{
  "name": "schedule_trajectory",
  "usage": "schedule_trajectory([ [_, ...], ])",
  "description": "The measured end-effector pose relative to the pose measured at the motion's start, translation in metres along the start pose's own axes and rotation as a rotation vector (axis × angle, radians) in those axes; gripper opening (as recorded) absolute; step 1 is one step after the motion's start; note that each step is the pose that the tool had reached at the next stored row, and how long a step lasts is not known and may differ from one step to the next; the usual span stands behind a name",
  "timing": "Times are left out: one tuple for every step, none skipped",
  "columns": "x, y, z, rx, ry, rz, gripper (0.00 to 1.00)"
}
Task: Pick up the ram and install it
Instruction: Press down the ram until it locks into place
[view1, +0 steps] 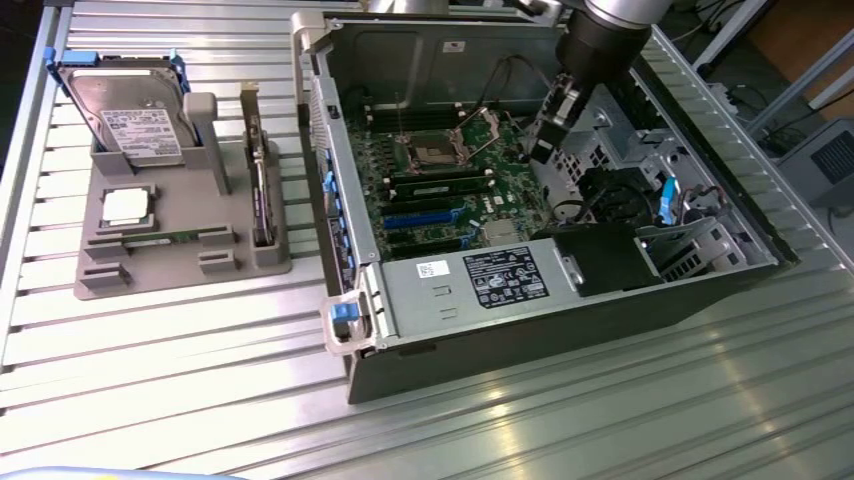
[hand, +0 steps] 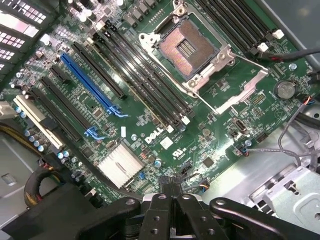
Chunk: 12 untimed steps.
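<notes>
**Hovering over the board, ram not yet picked up**

The claw hangs inside the open computer case above the motherboard, drawn narrow and seemingly empty. What looks like the ram lies in the grey holder on the worktop, well apart. By my reading the pick-up is still undone; it calls for a wider claw lined up along the stick.

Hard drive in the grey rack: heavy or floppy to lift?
The hard drive looks metal-cased, so probably rigid and fairly heavy. It stands on edge in the grey rack, so a push might tip it.
</notes>
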<state>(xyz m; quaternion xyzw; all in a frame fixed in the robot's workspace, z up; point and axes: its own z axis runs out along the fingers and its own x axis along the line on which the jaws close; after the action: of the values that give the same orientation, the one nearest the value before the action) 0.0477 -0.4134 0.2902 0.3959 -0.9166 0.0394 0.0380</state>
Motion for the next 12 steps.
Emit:
schedule_trajectory([
  [0.0001,0.0001,0.0001,-0.0014,0.0006,0.014,0.1],
  [0.0003,0.0004,0.0001,-0.0026,0.001,0.025,0.1],
  [0.0006,0.0006,0.0001,-0.0043,0.0008,0.035,0.1],
  [0.0008,0.0008,0.0001,-0.0066,-0.0003,0.044,0.1],
  [0.0009,0.0009,0.0,-0.0086,-0.0016,0.049,0.1],
  [0.0011,0.0012,0.0001,-0.0138,-0.0058,0.057,0.1],
  [0.0014,0.0015,0.0001,-0.0226,-0.0134,0.065,0.1],
  [0.0017,0.0018,0.0001,-0.0308,-0.0207,0.071,0.1],
  [0.0022,0.0024,0.0001,-0.0386,-0.0279,0.077,0.1],
  [0.0024,0.0026,0.0002,-0.0391,-0.0279,0.079,0.1],
  [0.0026,0.0028,0.0002,-0.0393,-0.0278,0.082,0.1],
  [0.0028,0.003,0.0002,-0.0396,-0.0278,0.085,0.1],
])
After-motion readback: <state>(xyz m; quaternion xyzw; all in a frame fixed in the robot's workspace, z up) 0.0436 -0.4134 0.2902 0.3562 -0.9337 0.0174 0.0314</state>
